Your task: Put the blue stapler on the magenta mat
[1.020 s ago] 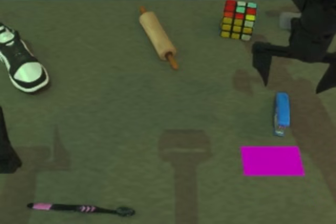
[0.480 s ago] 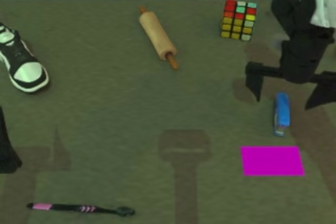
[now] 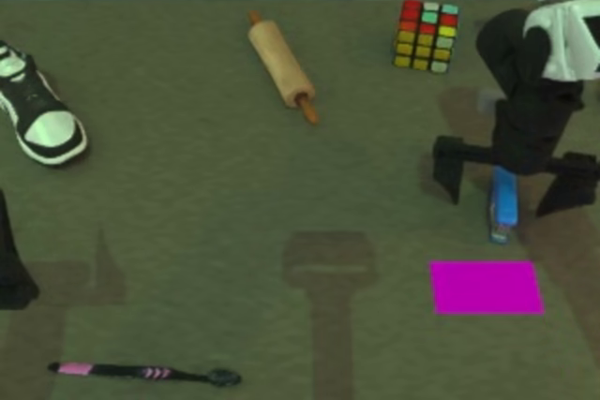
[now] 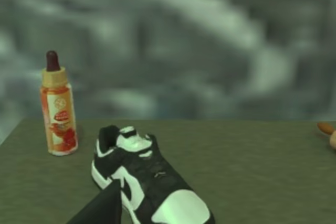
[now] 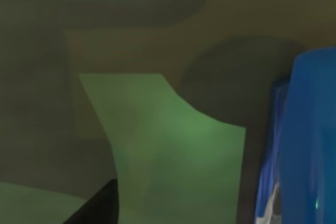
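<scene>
Your surface [image 3: 206, 194] is a dull green mat-like top with a blurred grey backdrop behind it. At its left edge lies a black-and-white sneaker [image 3: 37, 110]; the left wrist view shows an orange dropper bottle [image 4: 58, 111] standing upright just beyond that shoe. Your left gripper [image 3: 11, 269] sits parked at the left edge below the sneaker, and you cannot tell how its jaws stand. Near the front left lies a black toothbrush with pink marks [image 3: 141, 373]. Farther back, left of centre, a wooden rolling pin [image 3: 281, 65] lies at a slant. Right of it, at the back, sits a colour cube puzzle [image 3: 427, 36].

On the right side, your right gripper [image 3: 514, 178] hangs over the far end of the blue stapler [image 3: 503, 211], its jaws spread wide to either side and holding nothing. The stapler lies lengthwise on the surface, and the right wrist view shows its blue body close up. The magenta mat [image 3: 486, 287] lies flat just in front of the stapler, apart from it.
</scene>
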Tool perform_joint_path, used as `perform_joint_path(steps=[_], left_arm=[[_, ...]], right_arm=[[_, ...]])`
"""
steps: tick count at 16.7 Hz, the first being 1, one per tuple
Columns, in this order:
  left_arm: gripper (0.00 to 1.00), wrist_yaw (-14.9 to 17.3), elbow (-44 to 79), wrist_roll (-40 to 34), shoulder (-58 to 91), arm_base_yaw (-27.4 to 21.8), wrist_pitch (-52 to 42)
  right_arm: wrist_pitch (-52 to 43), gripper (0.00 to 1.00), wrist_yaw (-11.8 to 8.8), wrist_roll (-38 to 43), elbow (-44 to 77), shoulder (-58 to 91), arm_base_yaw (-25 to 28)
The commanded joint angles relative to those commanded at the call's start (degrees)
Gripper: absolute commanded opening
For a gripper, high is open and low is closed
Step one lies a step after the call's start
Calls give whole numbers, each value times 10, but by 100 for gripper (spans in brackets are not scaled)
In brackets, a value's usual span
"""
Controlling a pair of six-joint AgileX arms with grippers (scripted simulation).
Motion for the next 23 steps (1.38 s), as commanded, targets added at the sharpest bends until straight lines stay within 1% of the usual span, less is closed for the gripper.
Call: perform_joint_path(steps=[13,14,21,22,23], left_arm=[[100,0,0,0,0,0,0],[100,0,0,0,0,0,0],[100,0,0,0,0,0,0],[100,0,0,0,0,0,0],[100,0,0,0,0,0,0]], right_arm=[[0,2,0,0,0,0,0],[0,0,0,0,0,0,0],[0,0,0,0,0,0,0],[-5,0,7,-4,1,-9,-2],[-6,0,7,-5,2,-9,-2]])
